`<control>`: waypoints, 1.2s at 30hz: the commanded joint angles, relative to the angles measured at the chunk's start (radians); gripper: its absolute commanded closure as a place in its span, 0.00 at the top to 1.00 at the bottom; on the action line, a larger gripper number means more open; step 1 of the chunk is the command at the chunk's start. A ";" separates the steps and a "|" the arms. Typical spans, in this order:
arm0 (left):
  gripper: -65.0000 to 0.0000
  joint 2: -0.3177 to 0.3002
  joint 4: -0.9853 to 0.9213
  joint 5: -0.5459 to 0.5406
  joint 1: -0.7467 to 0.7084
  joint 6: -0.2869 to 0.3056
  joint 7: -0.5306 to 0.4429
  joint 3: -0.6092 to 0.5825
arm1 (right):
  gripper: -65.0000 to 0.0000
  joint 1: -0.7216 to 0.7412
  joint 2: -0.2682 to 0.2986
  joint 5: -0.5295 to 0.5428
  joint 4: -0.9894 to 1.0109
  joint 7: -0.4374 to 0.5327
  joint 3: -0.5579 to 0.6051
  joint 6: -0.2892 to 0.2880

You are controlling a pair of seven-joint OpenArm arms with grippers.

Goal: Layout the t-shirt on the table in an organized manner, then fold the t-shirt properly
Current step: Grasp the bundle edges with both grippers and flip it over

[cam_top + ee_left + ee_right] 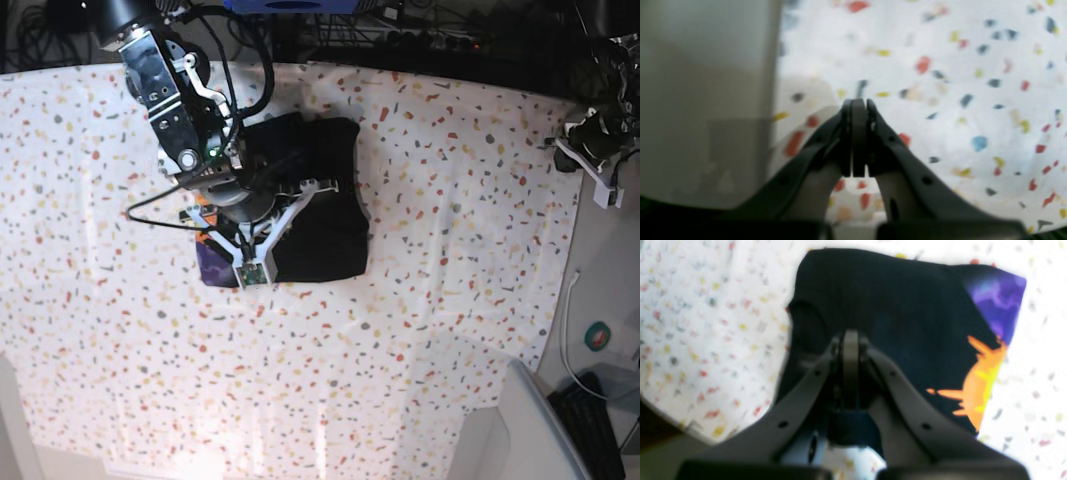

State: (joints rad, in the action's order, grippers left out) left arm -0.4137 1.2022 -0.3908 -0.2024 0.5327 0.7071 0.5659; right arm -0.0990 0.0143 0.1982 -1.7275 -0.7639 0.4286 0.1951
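Right wrist view: right gripper (pixel 850 340) fingers pressed together, nothing visibly pinched, hovering over the t-shirt (pixel 893 323). Left gripper (pixel 858 110) also clenched & empty, over bare table (pixel 973 83) well apart from the shirt. Shirt sits as a compact folded block, near the middle of table. Soft, light, limp cloth, likely to sag & unfold; best pinched at corners/edge. Black, w/ orange sunburst + purple print along one edge.

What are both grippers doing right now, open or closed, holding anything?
Left gripper: closed, empty, above the table.
Right gripper: closed over the t-shirt; grip on cloth unclear.
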 commanded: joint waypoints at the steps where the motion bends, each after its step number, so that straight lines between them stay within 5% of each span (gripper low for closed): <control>1: 0.00 -0.018 0.021 -0.007 -0.001 0.007 -0.013 0.007 | 0.00 -0.011 -0.006 0.002 -0.001 0.030 -0.007 0.001; 10: 0.00 0.075 0.092 -0.006 0.024 0.007 -0.008 -0.004 | 0.00 -0.104 -0.010 0.002 0.050 0.045 0.013 0.002; 16: 0.00 0.085 0.098 -0.006 0.028 0.007 -0.008 -0.116 | 0.00 -0.083 -0.040 0.004 0.172 0.053 0.169 0.002; 24: 0.00 0.086 0.097 -0.006 0.030 0.007 -0.008 -0.122 | 0.00 -0.006 -0.050 0.005 0.245 0.045 0.233 -0.004; 33: 0.00 0.088 0.098 -0.013 0.053 0.007 -0.007 -0.122 | 0.00 0.114 -0.067 0.008 0.353 0.045 0.461 -0.006; 36: 0.18 0.088 0.098 -0.013 0.056 0.010 -0.007 -0.122 | 0.00 0.135 -0.055 0.008 0.288 0.044 0.500 -0.006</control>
State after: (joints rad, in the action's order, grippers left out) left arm -0.3077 1.2831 -0.3927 -0.1551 0.5331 0.7162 0.4377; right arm 0.0189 -0.0246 0.2047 -1.4151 -0.7471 0.9302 0.1928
